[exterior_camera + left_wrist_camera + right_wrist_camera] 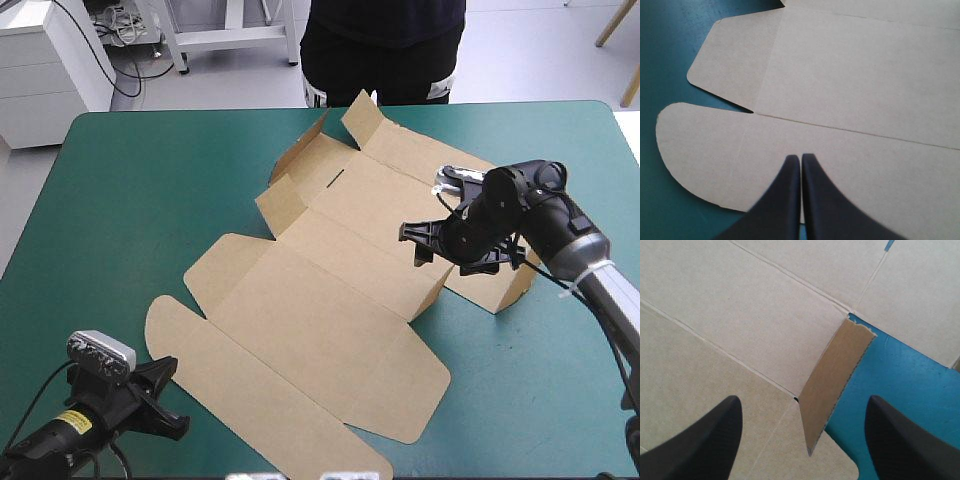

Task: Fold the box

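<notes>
Right black-finned claw (450,250) is hanging open over a side flap of the cut sheet of brown board, the box (320,300).

The box is lying mostly flat across the middle of the teal-green covered surface (150,180), with only its flaps toward the far and right edges standing up. The open claw is straddling one small raised flap (832,385), likely so it can push it inward. The left claw (800,159), at the near left corner, is resting closed and empty, pointing at the rounded lid flap (705,150) and seemingly waiting its turn.

The teal-green table (130,200) carries the brown box (310,300), mostly flat.
</notes>
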Robot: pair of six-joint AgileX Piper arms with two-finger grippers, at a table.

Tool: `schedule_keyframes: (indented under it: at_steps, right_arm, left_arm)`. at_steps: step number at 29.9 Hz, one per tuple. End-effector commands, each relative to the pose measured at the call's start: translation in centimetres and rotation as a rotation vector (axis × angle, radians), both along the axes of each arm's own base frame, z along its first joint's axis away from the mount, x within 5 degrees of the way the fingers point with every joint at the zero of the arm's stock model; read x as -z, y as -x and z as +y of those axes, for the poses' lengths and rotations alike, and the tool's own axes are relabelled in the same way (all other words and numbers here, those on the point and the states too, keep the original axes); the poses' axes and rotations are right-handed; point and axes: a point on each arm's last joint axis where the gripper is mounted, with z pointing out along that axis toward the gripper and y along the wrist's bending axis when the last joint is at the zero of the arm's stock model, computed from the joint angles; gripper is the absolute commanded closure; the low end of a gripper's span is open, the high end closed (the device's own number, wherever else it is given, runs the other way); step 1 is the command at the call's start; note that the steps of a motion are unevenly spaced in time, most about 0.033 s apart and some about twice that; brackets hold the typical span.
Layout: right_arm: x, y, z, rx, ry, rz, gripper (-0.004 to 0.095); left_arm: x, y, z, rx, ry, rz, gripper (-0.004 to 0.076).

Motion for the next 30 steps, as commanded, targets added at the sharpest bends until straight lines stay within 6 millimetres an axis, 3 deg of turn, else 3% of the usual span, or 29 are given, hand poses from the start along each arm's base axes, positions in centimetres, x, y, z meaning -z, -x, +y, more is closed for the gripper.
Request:
schedule_keyframes:
  at_steps: [1,10,15,23,27,30]
  right_arm:
    - [-0.6,-0.6,0.4,0.011,-0.044,-0.027,0.0263]
    - [3.5,-0.2,0.1,0.050,0.004,0.091,0.0263]
    - [3.8,-0.9,0.2,0.123,-0.029,0.048,0.0263]
    - [6.5,-1.9,1.1,0.176,-0.052,0.176,0.0263]
    - [6.6,-2.2,1.2,0.180,-0.061,0.159,0.0264]
    - [6.6,-2.3,1.1,0.211,-0.063,0.153,0.0325]
  left_arm:
    - [-1.2,-0.3,-0.1,-0.015,0.050,-0.060,0.0732]
    - [-1.2,-0.3,-0.1,-0.015,0.050,-0.060,0.0732]
    - [-1.2,-0.3,-0.1,-0.015,0.050,-0.060,0.0732]
    - [-1.2,-0.3,-0.1,-0.015,0.050,-0.060,0.0732]
    - [-1.2,-0.3,-0.1,-0.015,0.050,-0.060,0.0732]
    - [-1.2,-0.3,-0.1,-0.015,0.050,-0.060,0.0732]
